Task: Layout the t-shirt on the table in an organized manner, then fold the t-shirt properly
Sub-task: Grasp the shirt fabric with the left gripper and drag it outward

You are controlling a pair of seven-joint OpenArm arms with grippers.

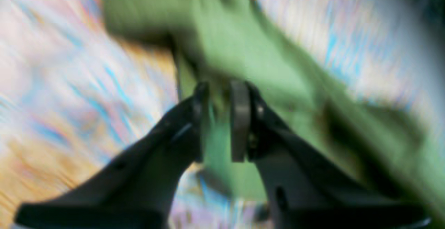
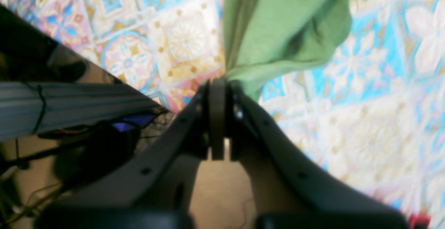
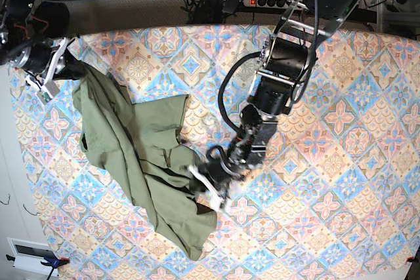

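Showing t-shirt (image 3: 131,142) whole (base only)

Right arm reaches out to the far left of the base view, raised, wrist near the table edge. Right gripper (image 2: 219,93) has its jaws pressed together, green cloth pinched at the tips, pads flat against each other with no gap showing.

Left arm comes down from top right of the base view, elbow bent, forearm angled down-left toward the middle. Left gripper (image 1: 222,93) sits low, jaws a narrow slot apart, green cloth between them. Left wrist view is heavily motion-blurred, so whether the pads actually clamp the cloth can't be told. Arms are well apart.
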